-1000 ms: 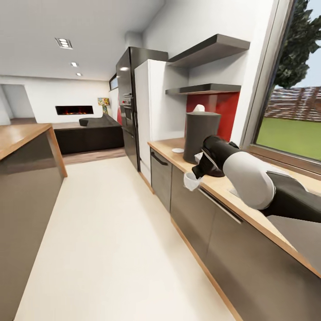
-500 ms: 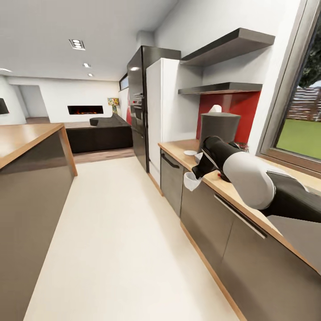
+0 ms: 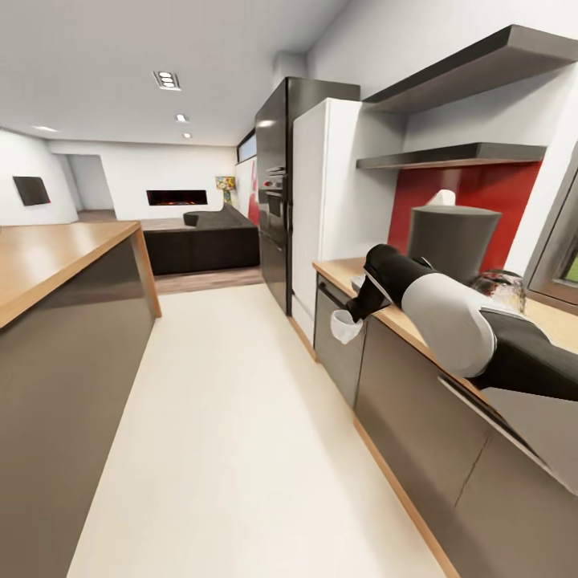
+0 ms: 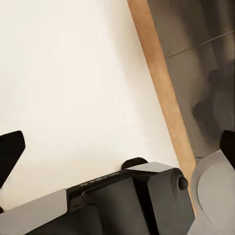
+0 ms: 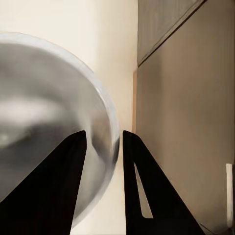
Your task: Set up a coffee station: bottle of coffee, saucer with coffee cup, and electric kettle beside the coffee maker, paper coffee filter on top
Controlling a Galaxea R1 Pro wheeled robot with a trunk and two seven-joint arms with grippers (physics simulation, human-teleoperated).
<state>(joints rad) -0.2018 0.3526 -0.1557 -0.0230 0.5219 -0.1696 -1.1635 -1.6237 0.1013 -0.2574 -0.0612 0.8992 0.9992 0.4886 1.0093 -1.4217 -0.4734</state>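
Right gripper (image 3: pixel 350 319) fingers pinch cup (image 3: pixel 345 327) rim, held off the counter (image 3: pixel 341 271) edge, above floor. Maker (image 3: pixel 452 241) at 2 o'clock, filter (image 3: pixel 442 197) on top. Risk: thin rim grip slips during travel. Left fingers (image 4: pixel 11 149) spread.

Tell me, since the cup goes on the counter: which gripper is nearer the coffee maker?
Right. The right gripper, pinching the coffee cup, hangs beside the countertop edge near the coffee maker; the left gripper faces the floor.

The head view is evenly lit by ceiling spotlights (image 3: pixel 166 79) at upper left; edges are stretched, and the coffee cup (image 5: pixel 44 122) is rendered blurred.
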